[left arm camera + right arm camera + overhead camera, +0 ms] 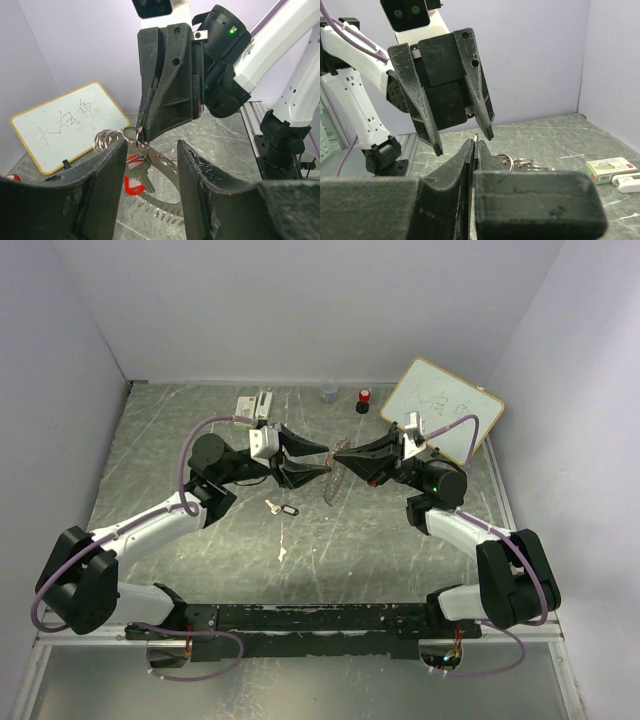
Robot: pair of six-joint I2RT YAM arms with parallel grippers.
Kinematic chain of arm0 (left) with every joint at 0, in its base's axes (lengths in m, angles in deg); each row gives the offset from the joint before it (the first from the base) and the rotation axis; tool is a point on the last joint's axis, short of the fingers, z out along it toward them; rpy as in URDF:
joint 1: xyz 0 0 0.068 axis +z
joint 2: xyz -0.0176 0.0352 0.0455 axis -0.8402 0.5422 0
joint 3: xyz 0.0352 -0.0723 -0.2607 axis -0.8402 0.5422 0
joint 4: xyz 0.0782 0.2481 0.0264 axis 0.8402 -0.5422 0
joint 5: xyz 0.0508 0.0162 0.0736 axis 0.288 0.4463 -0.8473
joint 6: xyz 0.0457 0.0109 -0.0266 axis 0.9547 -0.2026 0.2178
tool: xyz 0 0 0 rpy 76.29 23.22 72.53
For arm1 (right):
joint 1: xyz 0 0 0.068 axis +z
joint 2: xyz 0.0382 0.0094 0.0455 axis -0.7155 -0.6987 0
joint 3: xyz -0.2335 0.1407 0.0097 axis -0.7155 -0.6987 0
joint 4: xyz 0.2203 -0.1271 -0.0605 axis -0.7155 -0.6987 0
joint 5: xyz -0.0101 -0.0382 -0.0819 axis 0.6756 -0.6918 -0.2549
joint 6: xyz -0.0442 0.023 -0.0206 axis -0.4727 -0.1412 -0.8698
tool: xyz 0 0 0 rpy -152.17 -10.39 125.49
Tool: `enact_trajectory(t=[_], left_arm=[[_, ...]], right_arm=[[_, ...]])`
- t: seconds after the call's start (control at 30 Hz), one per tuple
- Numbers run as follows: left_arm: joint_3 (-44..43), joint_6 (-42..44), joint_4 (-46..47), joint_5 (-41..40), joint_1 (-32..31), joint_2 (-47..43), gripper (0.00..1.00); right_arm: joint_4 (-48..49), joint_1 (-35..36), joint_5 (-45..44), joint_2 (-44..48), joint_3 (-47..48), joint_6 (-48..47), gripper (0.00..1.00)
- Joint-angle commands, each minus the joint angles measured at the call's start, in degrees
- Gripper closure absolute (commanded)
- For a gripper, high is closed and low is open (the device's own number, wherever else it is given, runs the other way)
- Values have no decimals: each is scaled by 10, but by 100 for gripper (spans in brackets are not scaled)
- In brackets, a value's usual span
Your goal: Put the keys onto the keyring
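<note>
Above mid-table, the right gripper [347,458] is clamped shut on the keyring [161,202] — red key [134,181] hanging by its tips — while the left gripper [327,461] stands half open astride it, gripping nothing, and the black key [288,509] lies on the table [200,420] below.

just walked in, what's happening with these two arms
The right gripper is pinched shut on the toothed keyring, holding it between the two arms. A red-headed key seems to hang from it already. The left gripper faces it with jaws open, gripping nothing. The black-tagged key lies on the table, not yet on the ring.
</note>
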Motion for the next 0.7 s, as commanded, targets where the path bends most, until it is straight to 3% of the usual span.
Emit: enact_trajectory(t=[0.0,0.67], left_arm=[[-27,-8,28,23,5,12,46],[-52,-17,18,30,8,44,80]], right_arm=[[167,-4,2,0,-2,2,100],[167,-4,9,10,-2,3,100]])
